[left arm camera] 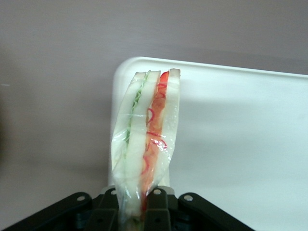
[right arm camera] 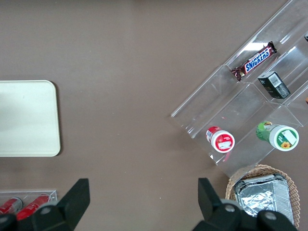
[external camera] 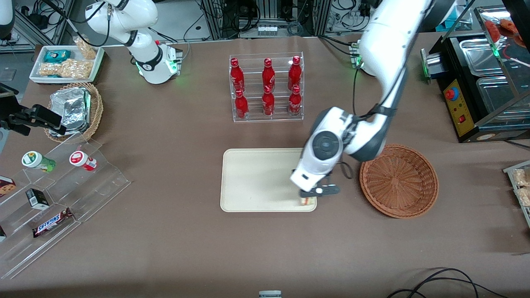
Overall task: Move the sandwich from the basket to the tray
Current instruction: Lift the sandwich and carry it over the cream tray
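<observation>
Currently: gripper (external camera: 307, 199) pinching wrapped sandwich (left arm camera: 144, 149) upright, long axis vertical, directly above tray (external camera: 252, 182) corner nearest basket (external camera: 398, 180).

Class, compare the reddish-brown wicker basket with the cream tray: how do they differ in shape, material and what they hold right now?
The basket is round, woven, reddish-brown wicker; the tray is a flat, smooth, cream rectangle with rounded corners. The basket is bowl-like with sloping sides; the tray has only a low rim. The basket holds nothing, while the gripper holds the sandwich at the tray's corner. Both rest on the brown table, side by side.
</observation>
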{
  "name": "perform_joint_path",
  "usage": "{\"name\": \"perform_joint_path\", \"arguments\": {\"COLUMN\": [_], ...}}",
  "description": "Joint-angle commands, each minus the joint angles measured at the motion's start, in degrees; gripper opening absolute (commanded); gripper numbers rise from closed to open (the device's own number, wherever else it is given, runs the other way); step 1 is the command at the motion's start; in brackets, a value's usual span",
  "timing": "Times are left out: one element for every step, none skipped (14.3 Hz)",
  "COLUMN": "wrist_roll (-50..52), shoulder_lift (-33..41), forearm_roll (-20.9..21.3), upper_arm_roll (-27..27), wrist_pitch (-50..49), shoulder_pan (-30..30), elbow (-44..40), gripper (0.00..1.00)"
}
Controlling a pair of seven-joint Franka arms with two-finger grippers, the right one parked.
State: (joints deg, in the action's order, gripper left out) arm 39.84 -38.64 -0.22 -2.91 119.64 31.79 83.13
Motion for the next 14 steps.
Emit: {"name": "perform_joint_path", "arguments": {"wrist_roll": [5.15,6.47,7.96,9.37,10.08,10.17,10.17,10.17,10.09,10.17,10.09,10.08,10.08,9.91], "shoulder_lift": [-5.91,-6.71,-7.67,-8.73,-9.69,-10.31,-10.41,-10.41,-10.41,-10.49,-10.84,-10.85,-10.85,-10.5], "forearm_roll": [-0.04,-0.04,0.13,0.4,0.57,0.49,0.49,0.49,0.49,0.58,0.66,0.58,0.66,0.84], "upper_arm_roll": [0.88,0.88,0.97,0.97,0.97,0.97,0.97,0.97,0.97,0.97,0.97,0.97,1.06,1.15], "wrist_pitch": [0.41,1.11,1.55,2.08,2.87,3.4,3.58,3.58,3.58,3.58,3.67,4.02,4.45,4.46], "shoulder_pan": [4.06,5.29,6.87,8.28,8.64,8.73,9.51,9.87,9.87,10.4,10.75,10.75,10.75,10.75], "elbow": [-8.67,-9.47,-10.09,-10.79,-11.49,-11.59,-11.59,-11.42,-11.15,-10.98,-10.97,-10.97,-11.06,-11.06], "gripper": [0.03,0.03,0.03,0.03,0.03,0.03,0.04,0.05,0.07,0.1,0.15,0.34,0.98,1.0]}}
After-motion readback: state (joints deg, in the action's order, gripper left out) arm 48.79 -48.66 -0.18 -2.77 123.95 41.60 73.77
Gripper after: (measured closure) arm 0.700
